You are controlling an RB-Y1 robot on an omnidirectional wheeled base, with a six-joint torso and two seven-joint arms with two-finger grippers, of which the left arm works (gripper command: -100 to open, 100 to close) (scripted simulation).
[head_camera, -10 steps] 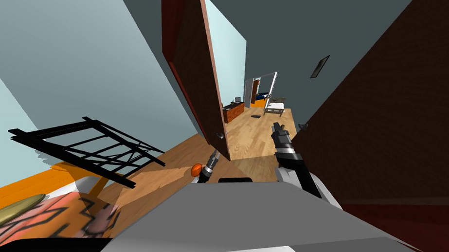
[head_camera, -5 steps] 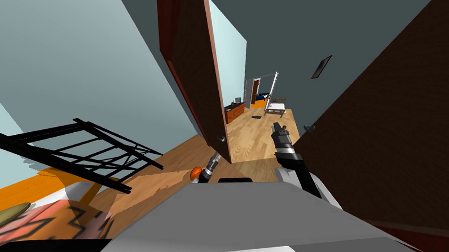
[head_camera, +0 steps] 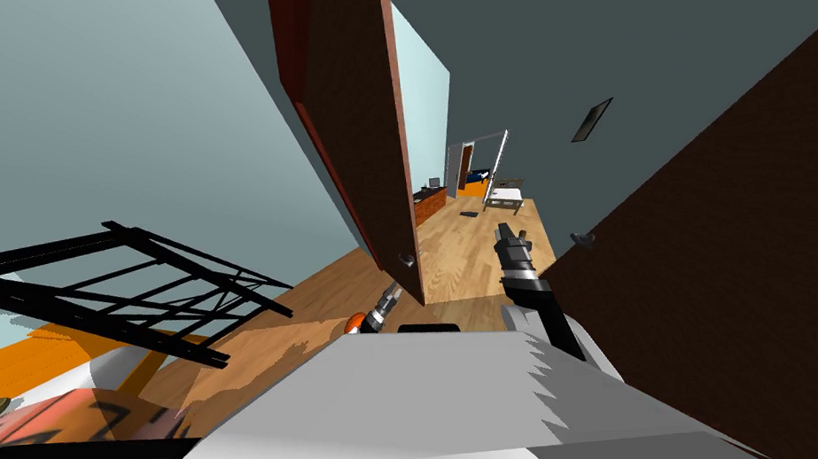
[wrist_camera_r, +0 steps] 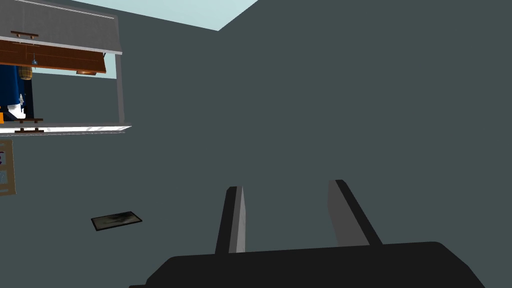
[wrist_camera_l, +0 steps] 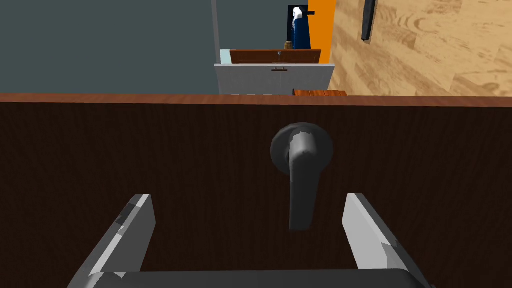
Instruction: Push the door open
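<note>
Dark brown door (head_camera: 353, 146) stands part open, its free edge toward us, with wood floor (head_camera: 471, 254) past it. Our left gripper (wrist_camera_l: 250, 200) faces the door's panel low down, fingers spread wide and holding nothing. The door's grey lever handle (wrist_camera_l: 301, 185) shows between them; contact we cannot tell. Our right gripper (head_camera: 507, 231) is beside the door's free edge, in the opening, fingers apart and empty.
</note>
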